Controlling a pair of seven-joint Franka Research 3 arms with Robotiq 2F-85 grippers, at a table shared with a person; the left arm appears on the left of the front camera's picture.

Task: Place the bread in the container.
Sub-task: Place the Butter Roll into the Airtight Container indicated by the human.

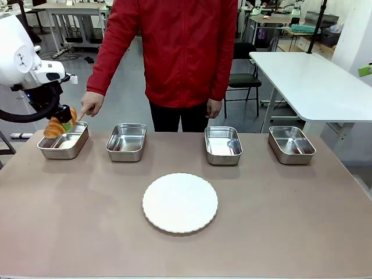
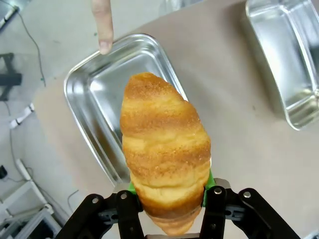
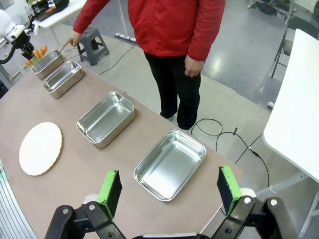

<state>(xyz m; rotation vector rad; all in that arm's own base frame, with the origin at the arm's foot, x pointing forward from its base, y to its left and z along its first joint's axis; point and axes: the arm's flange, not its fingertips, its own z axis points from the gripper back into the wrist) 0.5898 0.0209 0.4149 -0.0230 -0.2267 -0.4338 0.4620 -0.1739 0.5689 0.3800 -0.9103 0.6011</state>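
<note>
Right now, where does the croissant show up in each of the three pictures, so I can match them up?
Front view: the croissant is at the far left, held by the left hand over the leftmost pan.
Left wrist view: it sits in the middle, clamped between the fingers at the bottom.
Right wrist view: small, at the top left.
Shared landmark: the person's pointing finger at that pan's rim.
</note>
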